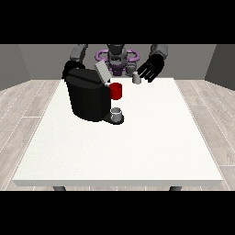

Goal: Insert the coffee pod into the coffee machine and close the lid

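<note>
the coffee pod (136, 79), small and grey, sits on the far part of the white table (119, 151), off to the view's right of the coffee machine (88, 94) and well apart from it. just beside the pod, a little higher and further to the view's right, hangs the hand at the view's right (151, 69): black, fingers spread and fairly straight, pointing down toward the table, holding nothing and not on the pod. the hand at the view's left (69, 69) is mostly hidden behind the machine's top corner, so how its fingers lie cannot be told.

the machine itself is a bulky black block, standing left of the table's middle. its grey lid (101, 71) is tipped up at an angle above the machine's top. on the machine's right face sits a red part (116, 91), and below that a small grey cup (116, 113) stands on the dark base plate at the machine's foot. between pod and machine there is only bare table.

the table is broad and white, on dark legs. around the machine's table runs pale wood plank floor (202, 110), with grey walls (27, 59) behind the robot.
</note>
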